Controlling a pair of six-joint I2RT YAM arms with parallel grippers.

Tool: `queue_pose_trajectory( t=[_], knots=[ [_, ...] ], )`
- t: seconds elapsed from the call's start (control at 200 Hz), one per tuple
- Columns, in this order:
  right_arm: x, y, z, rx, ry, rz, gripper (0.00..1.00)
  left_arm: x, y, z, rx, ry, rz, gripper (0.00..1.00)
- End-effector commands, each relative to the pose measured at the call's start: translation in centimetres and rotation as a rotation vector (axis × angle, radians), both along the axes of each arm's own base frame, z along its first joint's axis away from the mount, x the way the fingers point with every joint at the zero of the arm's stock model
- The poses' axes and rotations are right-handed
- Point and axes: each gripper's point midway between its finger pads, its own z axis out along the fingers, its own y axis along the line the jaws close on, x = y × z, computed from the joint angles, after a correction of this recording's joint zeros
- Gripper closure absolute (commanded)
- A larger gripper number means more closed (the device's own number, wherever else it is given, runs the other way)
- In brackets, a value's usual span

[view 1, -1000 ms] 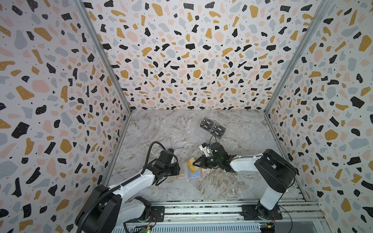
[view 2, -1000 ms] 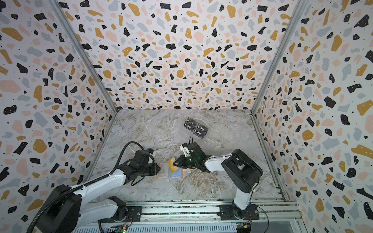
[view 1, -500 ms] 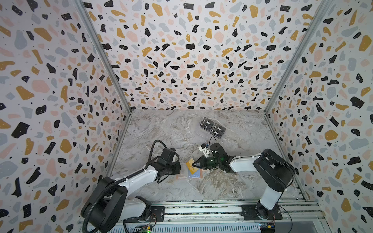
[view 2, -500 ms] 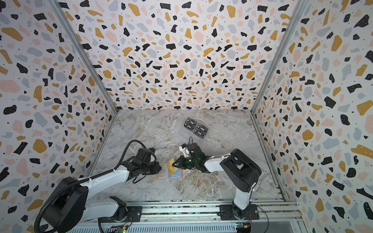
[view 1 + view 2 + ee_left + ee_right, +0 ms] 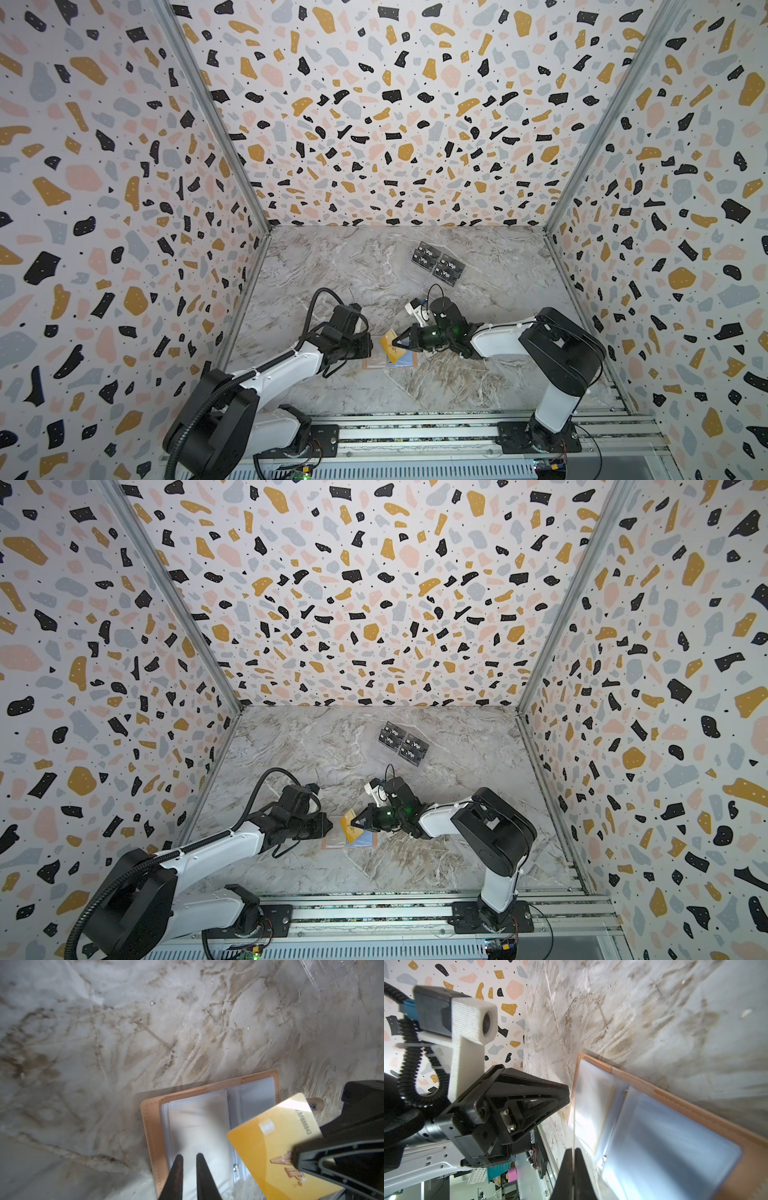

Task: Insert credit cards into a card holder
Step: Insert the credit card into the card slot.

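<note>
- The holder (image 5: pixel 150 1126) is laid open and flat on the table (image 5: pixel 478 374), between the two grippers, so that its clear sleeves (image 5: pixel 197 1122) are turned upward and can be reached.
- A gold card (image 5: pixel 270 1142) is clamped by one end in the closed jaws of the right gripper (image 5: pixel 574 1153). It is held tilted above the holder's right page, probably so that its free edge can be led into a sleeve mouth.
- The left gripper (image 5: pixel 189 1159) is held low over the left page with its jaws a slit apart. Nothing is seen between them, and it is judged to be placed there to steady the holder.
- No insertion is yet made, since the card is kept clear of the sleeves.
</note>
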Motion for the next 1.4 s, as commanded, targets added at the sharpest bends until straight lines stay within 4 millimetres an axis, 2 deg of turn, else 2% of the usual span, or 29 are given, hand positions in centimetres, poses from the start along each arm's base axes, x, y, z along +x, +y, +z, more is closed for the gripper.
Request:
queue_pose_trajectory(
  t=[0.0,0.275,0.576,0.756,1.126,1.397],
  knots=[
    [-0.3,-0.5,0.1,-0.005,-0.007,-0.003,1.00,0.7,-1.2,1.5,-0.032,-0.028,-0.041,0.84],
    [-0.2,-1.4,-0.8,-0.016,-0.004,-0.036,1.00,0.9,-1.2,1.0,-0.024,-0.018,-0.033,0.84],
    [-0.2,-1.1,-1.1,-0.001,0.005,-0.027,1.00,1.3,-0.9,-0.3,0.013,0.005,-0.015,0.86],
    [-0.1,-1.2,-1.6,-0.008,0.013,-0.027,1.00,0.7,0.1,-1.4,0.058,0.024,0.005,0.91],
    [-0.2,-1.5,-2.1,-0.027,0.024,-0.026,1.00,-0.8,1.0,-1.8,0.054,0.045,0.028,0.99],
    [-0.5,-2.1,-2.0,-0.042,0.018,-0.035,1.00,-1.4,1.2,-2.4,0.050,0.055,0.035,1.00]
  ],
)
